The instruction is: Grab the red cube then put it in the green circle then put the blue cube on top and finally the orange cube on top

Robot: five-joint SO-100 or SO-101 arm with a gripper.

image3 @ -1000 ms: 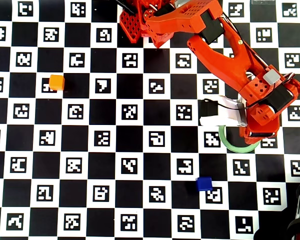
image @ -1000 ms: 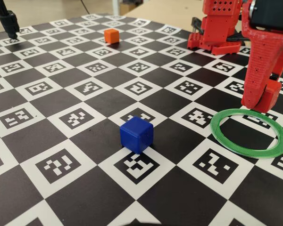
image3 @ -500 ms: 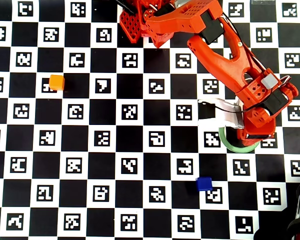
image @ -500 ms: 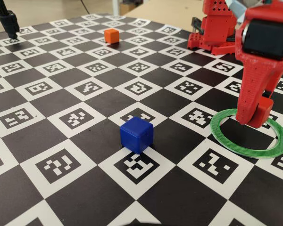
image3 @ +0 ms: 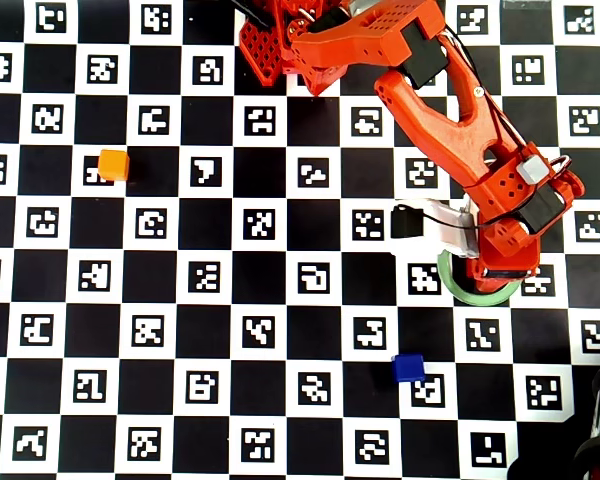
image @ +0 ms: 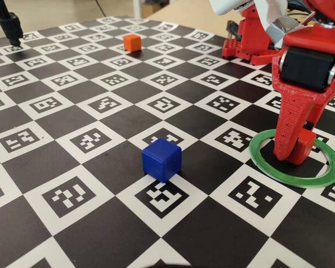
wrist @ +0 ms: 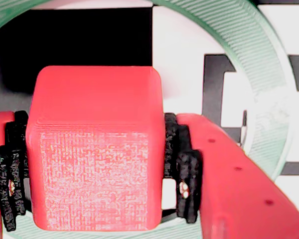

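Two black-padded fingers of the gripper pinch the red cube from either side, as the wrist view shows, with the cube filling the space between them. In the fixed view the gripper reaches down inside the green circle, the red cube at its tip low over the board within the ring; whether the cube touches the board I cannot tell. From overhead the arm covers most of the green circle, leaving only its lower left arc in sight.

Well apart from the ring, the blue cube sits on the checkered marker board, nearer the camera in the fixed view and below the ring overhead. Farther off, the orange cube rests near the board's left side in the overhead view, at the far end in the fixed view.
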